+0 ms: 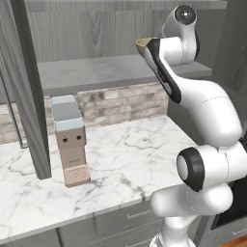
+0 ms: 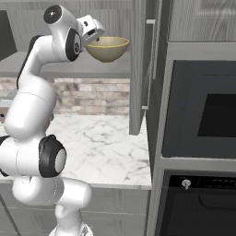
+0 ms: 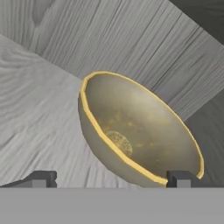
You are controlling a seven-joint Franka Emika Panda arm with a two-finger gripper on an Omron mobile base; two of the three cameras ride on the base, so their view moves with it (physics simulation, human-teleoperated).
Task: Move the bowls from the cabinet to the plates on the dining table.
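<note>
Fingers stand wide and hold nothing, one tip level with the near rim of the yellow bowl, the other off to the side. The bowl sits on the cabinet shelf, so closing off-centre could nudge it deeper or tip it instead of pinching the rim.

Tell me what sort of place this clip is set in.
A rendered home kitchen, by the look of it: a marble counter with a brick backsplash, a built-in oven, and an open wall cabinet holding a yellow-olive bowl.
</note>
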